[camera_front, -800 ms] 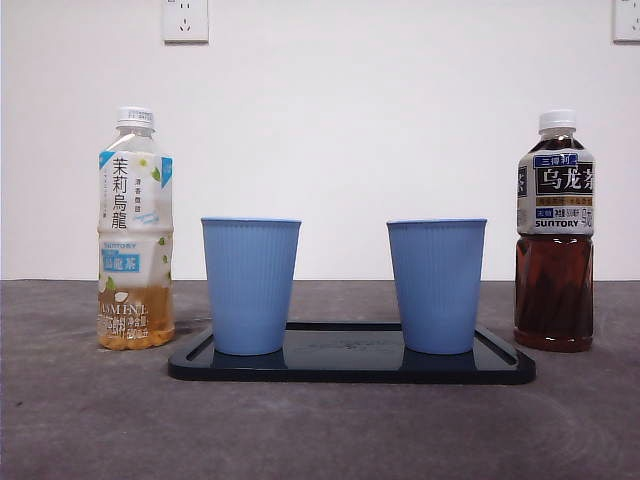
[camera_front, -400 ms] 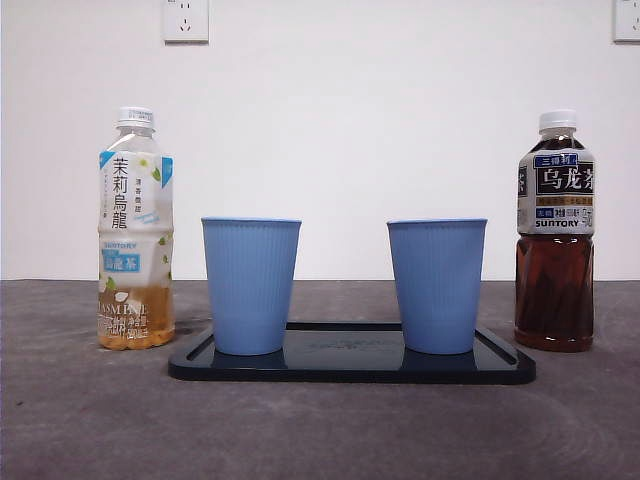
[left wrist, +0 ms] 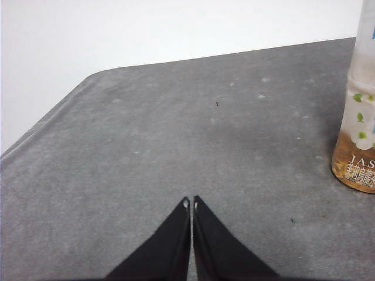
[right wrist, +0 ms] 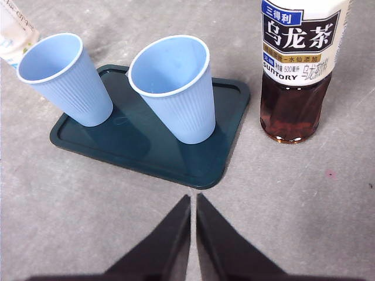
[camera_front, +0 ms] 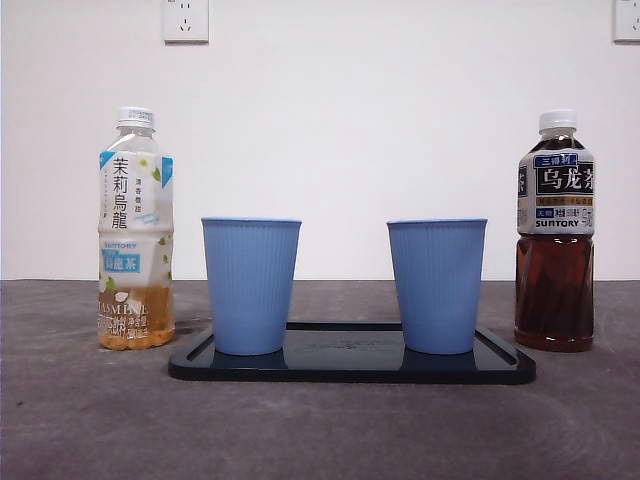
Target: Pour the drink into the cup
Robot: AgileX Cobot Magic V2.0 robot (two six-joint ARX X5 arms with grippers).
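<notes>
Blue cups [right wrist: 170, 88] empty, right wrist only | front: caps [camera_front: 557, 121] on | both pincers [right wrist: 193, 199] closed, empty

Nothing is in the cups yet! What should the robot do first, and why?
Probably open the right gripper and reach for the dark tea bottle. Its jaws are shut and hold nothing, the bottle stands capped and close in its wrist view, and both blue cups sit upright on the tray. The left gripper is idle too.

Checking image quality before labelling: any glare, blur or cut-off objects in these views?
Front view: even light, sharp, faint reflections on the tray. Left wrist view: jasmine tea bottle cropped at the edge. Right wrist view: sharp, oolong bottle cropped at the top.
</notes>
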